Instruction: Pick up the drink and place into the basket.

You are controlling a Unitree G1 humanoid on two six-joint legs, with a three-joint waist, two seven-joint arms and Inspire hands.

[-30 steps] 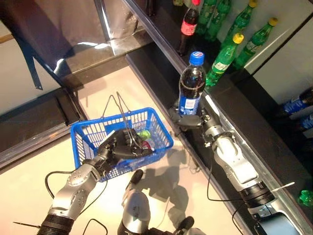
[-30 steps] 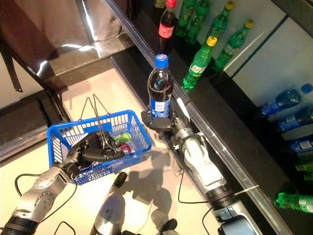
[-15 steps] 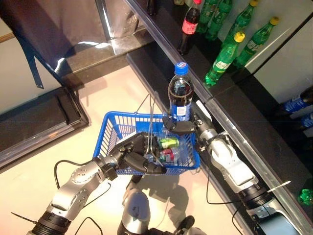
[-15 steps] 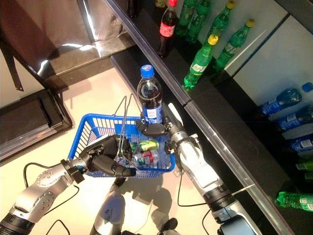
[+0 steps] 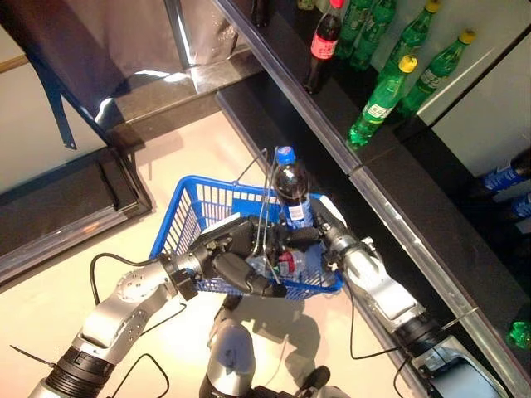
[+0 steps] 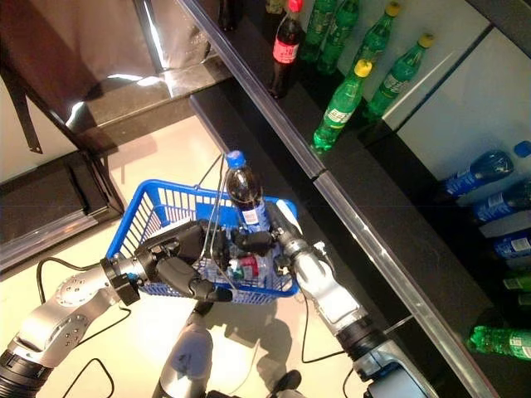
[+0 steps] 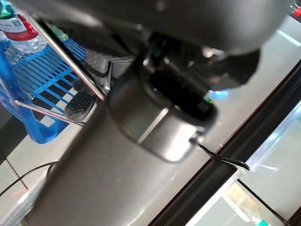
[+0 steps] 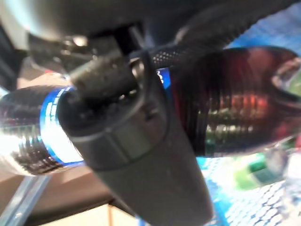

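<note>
The drink is a dark cola bottle (image 5: 289,196) with a blue cap and blue label. My right hand (image 5: 304,240) is shut round its lower part. The bottle leans slightly, its base down inside the blue wire basket (image 5: 192,204) and its neck above the rim. My left hand (image 5: 230,259) is curled round the basket's thin metal handles (image 5: 265,189) at the near rim and holds the basket off the floor. In the right wrist view the bottle (image 8: 235,101) lies across my thumb (image 8: 141,155). The left wrist view shows a basket corner (image 7: 41,79).
Small drinks with green and red labels (image 5: 280,262) lie in the basket. The dark shelf with its metal edge (image 5: 390,211) runs close along the right, holding green bottles (image 5: 377,106), a red-labelled cola (image 5: 322,46) and blue bottles (image 5: 502,177). A dark low platform (image 5: 66,207) lies at the left.
My right hand has brought the bottle down and leftward, from above the rim into the basket. My left hand has swung the basket right and a little closer, under it.
</note>
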